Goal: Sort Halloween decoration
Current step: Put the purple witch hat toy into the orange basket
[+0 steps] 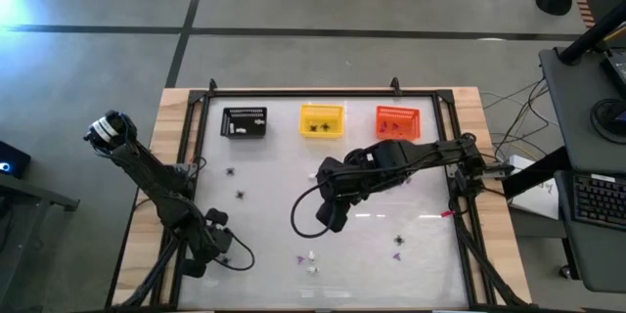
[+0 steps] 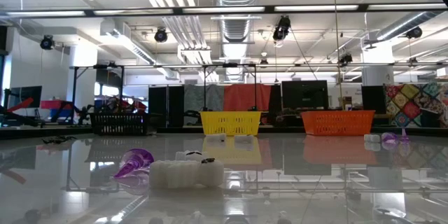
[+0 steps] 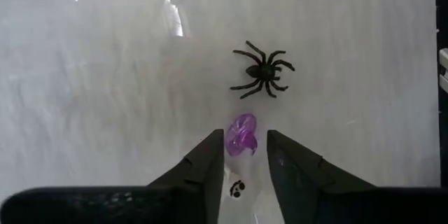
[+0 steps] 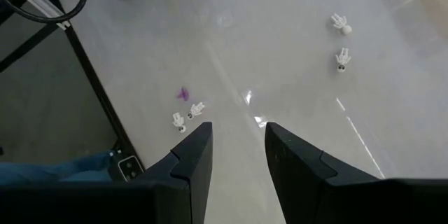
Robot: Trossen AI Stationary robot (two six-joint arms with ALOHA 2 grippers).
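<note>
Small trinkets lie scattered on the white table top. In the left wrist view a purple bit (image 3: 243, 142) shows between the tips of my open left gripper (image 3: 245, 136), with a black spider (image 3: 262, 78) beyond it and a white bit (image 3: 236, 189) nearer. That gripper (image 1: 213, 227) waits at the table's left near corner. My right gripper (image 1: 331, 217) hangs open (image 4: 238, 129) above the middle of the table. Below it lie white bits (image 4: 185, 117), a purple bit (image 4: 182, 94) and two more white bits (image 4: 340, 40).
Along the far edge stand a black basket (image 1: 245, 122), a yellow basket (image 1: 321, 120) with black spiders in it and an orange basket (image 1: 397, 122). Purple and white bits (image 1: 309, 260) lie by the near edge, more purple (image 1: 398, 246) to the right. A metal frame (image 1: 293, 91) rims the table.
</note>
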